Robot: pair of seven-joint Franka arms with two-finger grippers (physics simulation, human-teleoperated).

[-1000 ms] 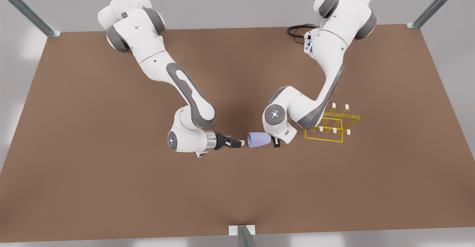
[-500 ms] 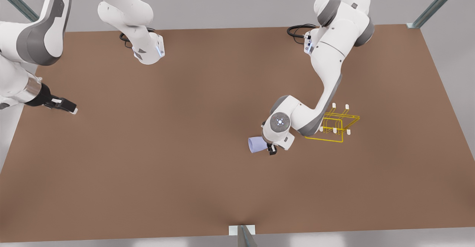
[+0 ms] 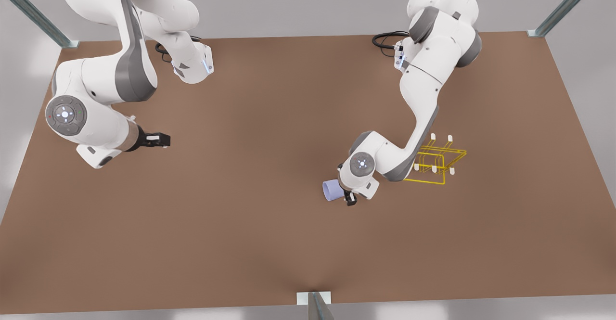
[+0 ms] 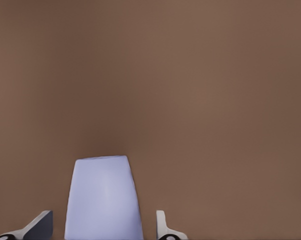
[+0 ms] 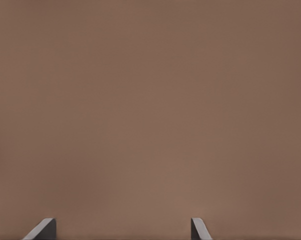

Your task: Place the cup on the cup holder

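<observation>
L gripper (image 3: 347,198) clenched on the cup (image 3: 331,190); R gripper (image 3: 161,140) spread, empty, waiting. Cup prob. light, stiff, slick: hold mid-wall. Cup holder (image 3: 435,162) just beside.

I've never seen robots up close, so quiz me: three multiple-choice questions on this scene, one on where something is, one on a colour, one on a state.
1. Where is the cup? A on the rack; B between the left gripper's fingers; C beside the right gripper.
2. The cup holder's wire is: A yellow; B red; C black.
3. The right gripper is: A holding a cup; B empty, fingers open; C resting on the rack.
Answers: 1 B, the left wrist view shows the cup between the fingers. 2 A, the wire is yellow. 3 B, its spread fingers have bare table between them.
</observation>
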